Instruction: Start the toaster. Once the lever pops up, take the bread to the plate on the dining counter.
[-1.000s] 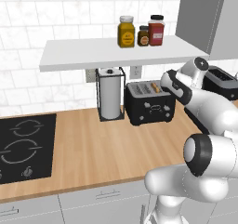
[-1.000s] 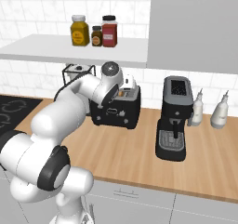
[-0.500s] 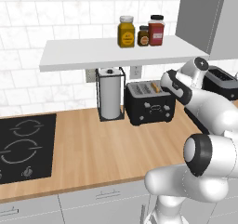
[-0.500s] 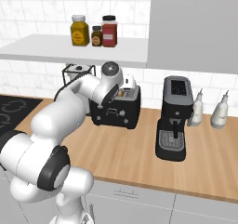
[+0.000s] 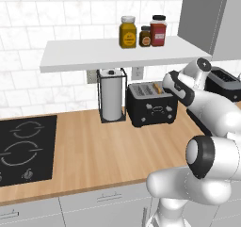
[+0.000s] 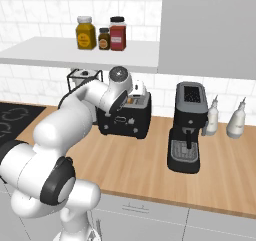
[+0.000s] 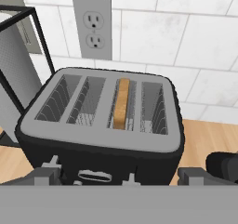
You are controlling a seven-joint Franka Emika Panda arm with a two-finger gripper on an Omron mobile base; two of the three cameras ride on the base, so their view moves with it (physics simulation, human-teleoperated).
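The hand (image 7: pixel 121 175) hangs wide open just in front of and above the toaster (image 7: pixel 100 125). The bread (image 7: pixel 122 103) stands on edge in its third slot. The toaster sits on the bench (image 5: pixel 94 150) beside a paper-towel holder (image 5: pixel 112 99).

Both base views look down at the toaster (image 5: pixel 152 103) (image 6: pixel 125 116) from opposite sides; the hand view hangs close above it (image 7: pixel 102 125).
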